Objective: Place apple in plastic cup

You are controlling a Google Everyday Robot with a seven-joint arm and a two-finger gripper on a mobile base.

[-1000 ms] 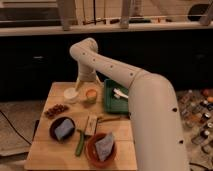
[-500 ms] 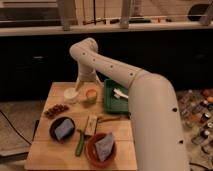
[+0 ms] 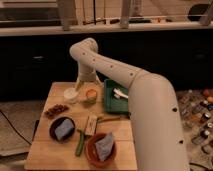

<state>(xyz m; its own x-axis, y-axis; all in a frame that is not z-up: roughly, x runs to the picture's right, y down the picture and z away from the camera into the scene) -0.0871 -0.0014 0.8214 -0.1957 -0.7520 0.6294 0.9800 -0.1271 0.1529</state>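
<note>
The pale yellow-green plastic cup stands on the wooden table, near its back edge. The reddish-orange apple sits in the cup's mouth. My gripper hangs at the end of the white arm, well above the cup and the apple. It does not touch the apple.
A white cup stands left of the plastic cup. A green tray is to its right. Brown-red pieces, a dark bowl, an orange bowl, a packet and a green vegetable lie nearer the front.
</note>
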